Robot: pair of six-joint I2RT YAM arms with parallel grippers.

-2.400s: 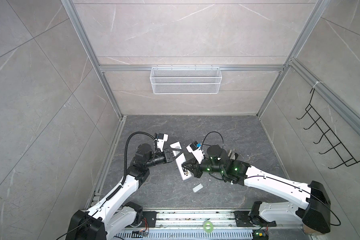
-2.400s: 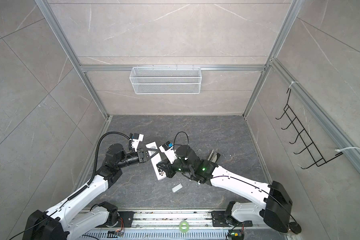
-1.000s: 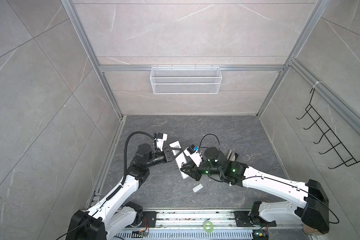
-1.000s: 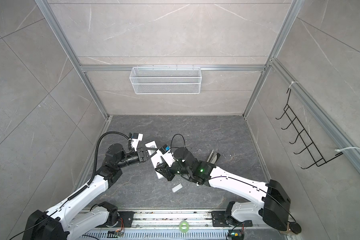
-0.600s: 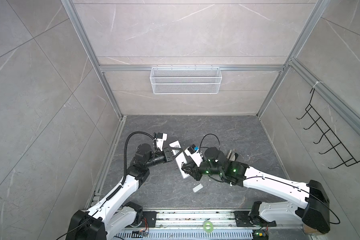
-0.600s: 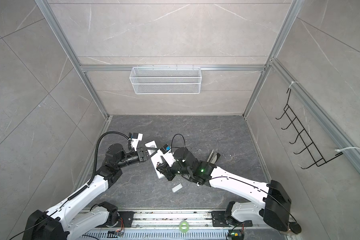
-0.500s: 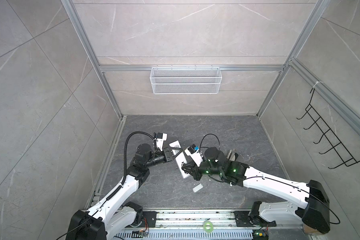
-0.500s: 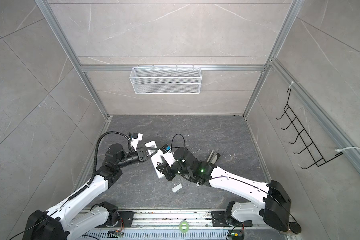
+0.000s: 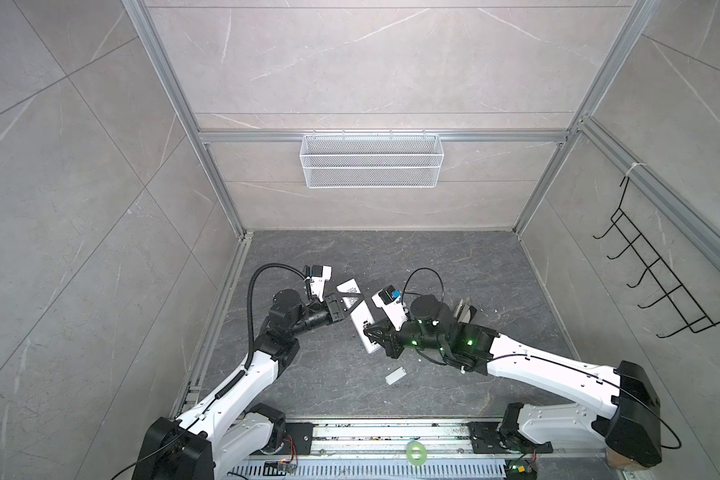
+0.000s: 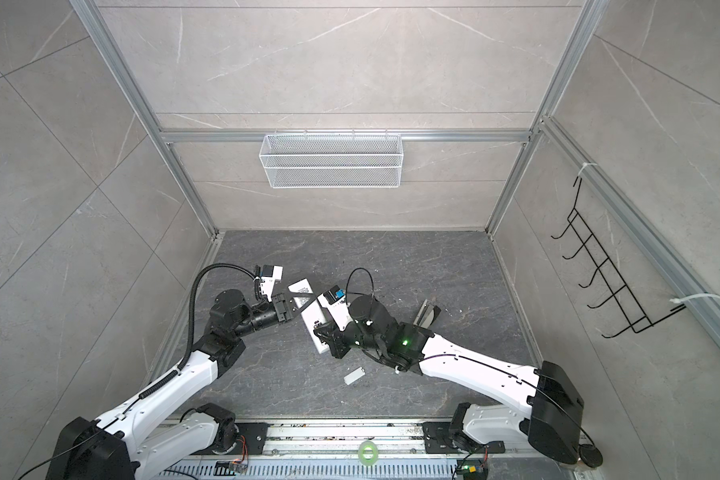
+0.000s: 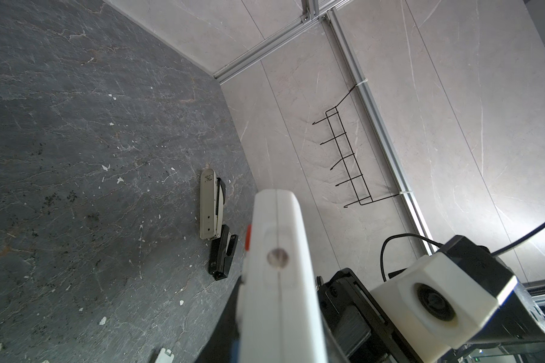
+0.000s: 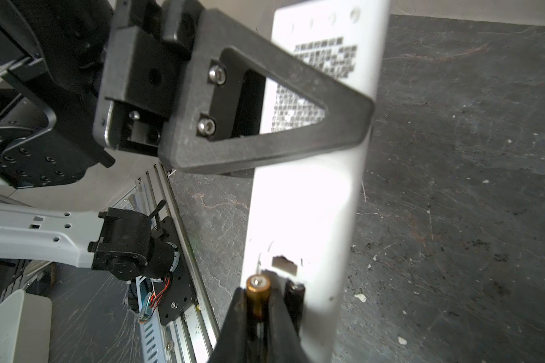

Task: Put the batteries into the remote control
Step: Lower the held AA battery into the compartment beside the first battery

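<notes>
The right tool [image 9: 371, 332] had just closed on a battery [image 12: 258, 294] at the remote control [image 12: 309, 204], clamped in the left tool [image 9: 350, 303], so insertion looked underway

I'm working in a lab test cell: grey stone-look panels [image 9: 371, 62] in aluminium profile [image 9: 375, 136] box in the dark tabletop [image 9: 433, 257], with a wire basket [image 9: 371, 166] far, a hook rack [image 9: 657, 282] right and a mounting rail [image 9: 391, 434] near.

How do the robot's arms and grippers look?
The left arm and right arm have white links, black joints. The left gripper and right gripper are black; the left's fingers are open triangular frames. A ribbed black cable loops over the left arm; green lights dot the right.
</notes>
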